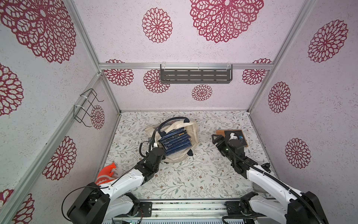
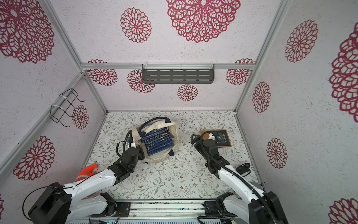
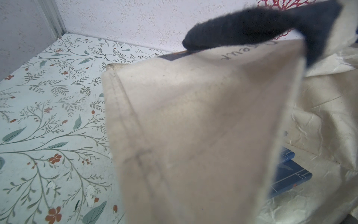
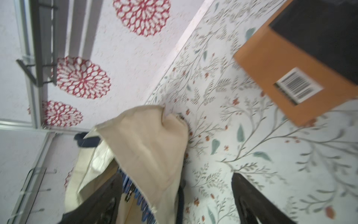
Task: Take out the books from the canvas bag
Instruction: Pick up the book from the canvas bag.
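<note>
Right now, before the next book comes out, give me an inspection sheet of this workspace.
Surface: floral-print table, flat, no spills seen.
Job's things: canvas bag slumped open mid-table, a stack of dark blue books inside; one orange-brown book lies flat on the table by the right arm.
Clutter: orange-and-white object at the left wall; small black object by the right arm.
Grippers: left gripper shut on the bag's rim; right gripper open, empty, between bag and loose book.
Cables: black loop at the left wrist; hose along the right arm.
Surroundings: red-flowered walls, grey slotted shelf, wire rack.
</note>
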Robot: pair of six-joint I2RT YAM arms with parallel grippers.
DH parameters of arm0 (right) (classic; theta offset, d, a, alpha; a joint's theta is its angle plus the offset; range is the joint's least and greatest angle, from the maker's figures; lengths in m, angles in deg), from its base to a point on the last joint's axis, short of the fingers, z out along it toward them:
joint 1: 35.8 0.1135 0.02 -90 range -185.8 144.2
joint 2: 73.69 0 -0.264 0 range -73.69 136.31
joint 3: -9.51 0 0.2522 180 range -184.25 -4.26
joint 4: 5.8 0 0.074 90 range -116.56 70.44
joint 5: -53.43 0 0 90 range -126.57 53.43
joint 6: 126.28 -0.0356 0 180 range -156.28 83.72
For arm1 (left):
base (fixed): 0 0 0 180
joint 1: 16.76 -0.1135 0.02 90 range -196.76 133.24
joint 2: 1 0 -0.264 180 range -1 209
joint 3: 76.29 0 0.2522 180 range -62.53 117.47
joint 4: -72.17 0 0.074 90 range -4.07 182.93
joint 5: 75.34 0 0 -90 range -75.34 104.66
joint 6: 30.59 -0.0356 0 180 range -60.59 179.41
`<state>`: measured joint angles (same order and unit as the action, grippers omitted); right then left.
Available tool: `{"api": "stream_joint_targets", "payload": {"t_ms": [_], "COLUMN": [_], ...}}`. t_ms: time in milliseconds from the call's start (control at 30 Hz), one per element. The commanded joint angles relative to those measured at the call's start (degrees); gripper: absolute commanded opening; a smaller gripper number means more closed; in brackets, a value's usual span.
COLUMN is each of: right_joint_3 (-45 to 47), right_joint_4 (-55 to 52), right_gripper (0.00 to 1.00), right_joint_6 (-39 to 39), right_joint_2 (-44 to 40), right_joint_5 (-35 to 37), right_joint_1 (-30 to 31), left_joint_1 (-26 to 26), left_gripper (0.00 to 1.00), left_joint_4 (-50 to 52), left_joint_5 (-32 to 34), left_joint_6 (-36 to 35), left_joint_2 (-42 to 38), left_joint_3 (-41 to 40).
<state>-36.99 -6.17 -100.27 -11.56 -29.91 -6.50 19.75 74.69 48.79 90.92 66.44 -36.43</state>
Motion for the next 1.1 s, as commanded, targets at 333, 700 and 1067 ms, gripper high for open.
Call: {"api": "stream_joint_targets", "payload": {"t_ms": [333,700,1067], "right_joint_3": [-12.9,-19.2,-23.2], "right_joint_4": [2.1,3.9,5.1], "right_gripper": [0.73,0.60,0.52], "right_joint_6": [1.1,-2.3,-6.7], "right_joint_2": [13.7,26.6,38.4], "right_joint_5": [8.3,6.8,5.9], "right_joint_1": [21.2,25.7,25.8], "left_joint_1": [0.5,0.7,0.7], "left_gripper": [0.00,0.00,0.00], "left_joint_4": [0.7,0.9,1.0], "left_joint_5": [0.8,0.8,0.7], "left_joint_6": [-1.0,-1.2,-1.3], "left_joint_2": [0.4,-0.2,-0.2], "left_joint_3": [0.9,0.8,0.9]}}
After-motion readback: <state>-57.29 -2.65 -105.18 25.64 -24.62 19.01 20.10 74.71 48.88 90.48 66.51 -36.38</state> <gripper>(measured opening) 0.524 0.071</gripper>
